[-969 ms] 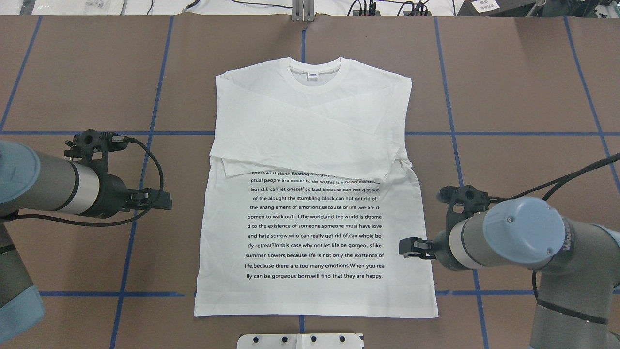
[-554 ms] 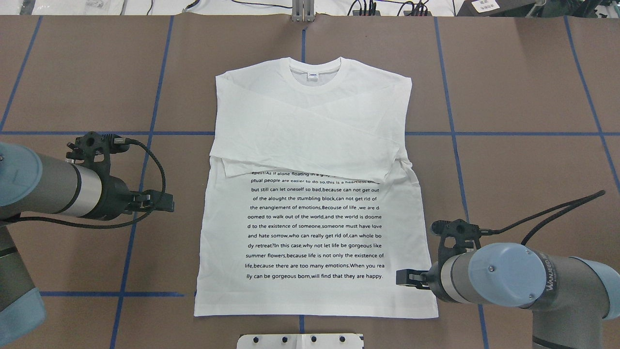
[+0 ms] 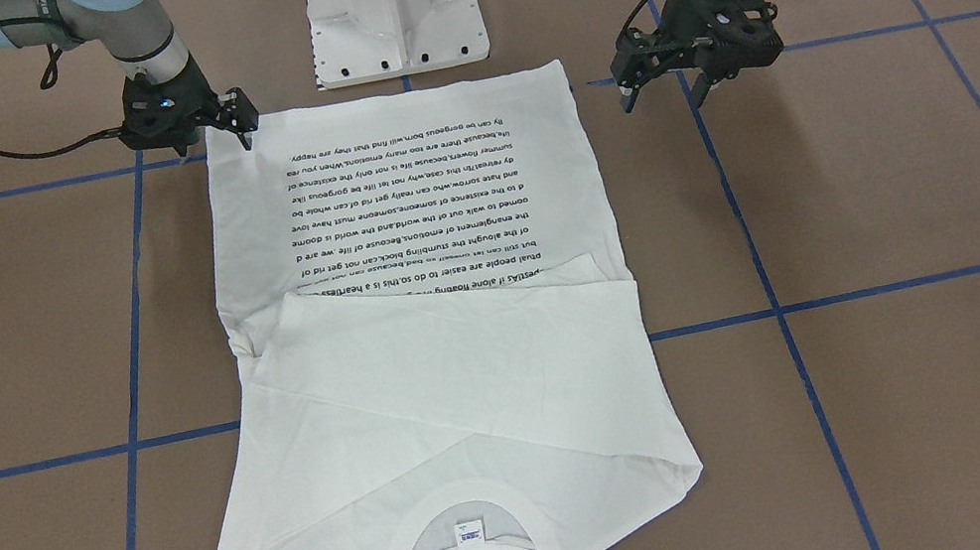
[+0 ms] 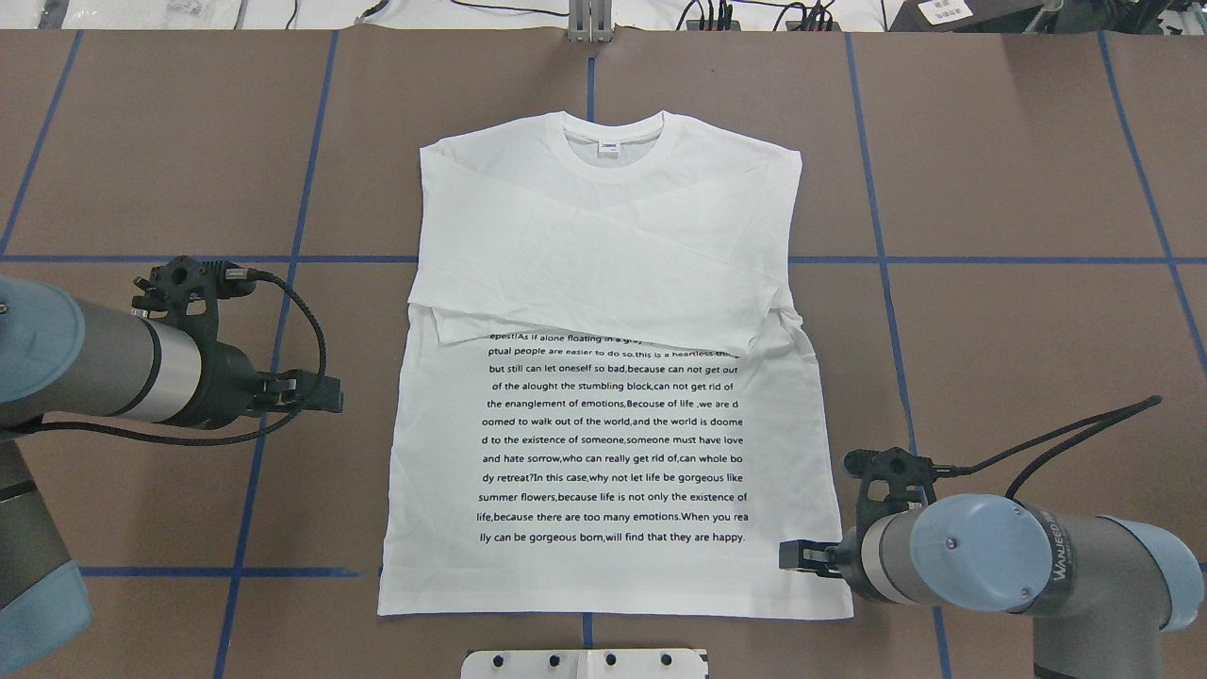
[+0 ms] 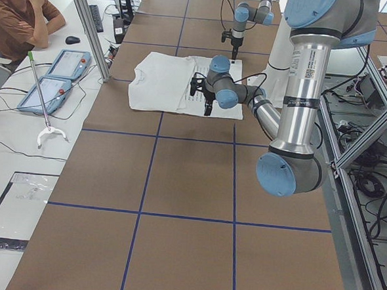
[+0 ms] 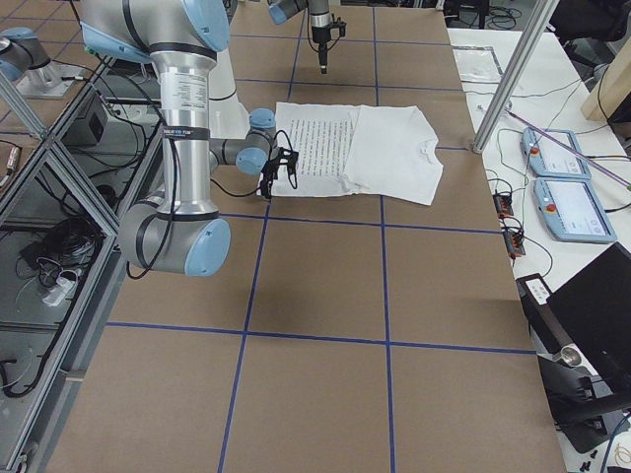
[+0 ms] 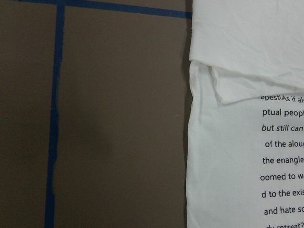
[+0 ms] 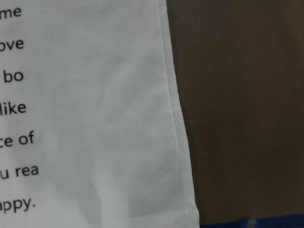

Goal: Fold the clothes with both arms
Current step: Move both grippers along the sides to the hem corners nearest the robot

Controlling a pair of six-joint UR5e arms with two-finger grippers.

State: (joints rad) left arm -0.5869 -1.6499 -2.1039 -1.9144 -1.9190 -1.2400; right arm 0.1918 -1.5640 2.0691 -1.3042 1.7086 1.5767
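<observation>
The room is a lab cell: benches with tablets (image 5: 60, 64) run along the far side of the table, and a person (image 5: 21, 9) sits there, well apart from the arms. The table (image 4: 990, 189) is a broad brown mat, dull and probably grippy, ruled with blue tape (image 4: 292, 189). The bare mat all round leaves space to swing cloth over.

The shirt (image 4: 603, 443) lies flat at the table's middle, print up, collar away from the robot. Both sleeves are crossed over the chest and the hem (image 4: 613, 615) is near the base (image 3: 391, 0). It looks light, thin and limp. It should drape and crease, not hold shape, and a one-sided lift would likely skew it. The hem corners seem the best holds, pinched together and carried towards the collar.

The left arm (image 4: 113, 368) reaches in well above the mat. The right arm (image 4: 990, 556) is bent closer to the robot.

The left gripper (image 4: 330, 394) hangs over bare mat beside the shirt's edge, jaws spread and empty. The right gripper (image 4: 787, 556) sits above the shirt's right edge near the hem. Its jaws look parted and grip nothing.
</observation>
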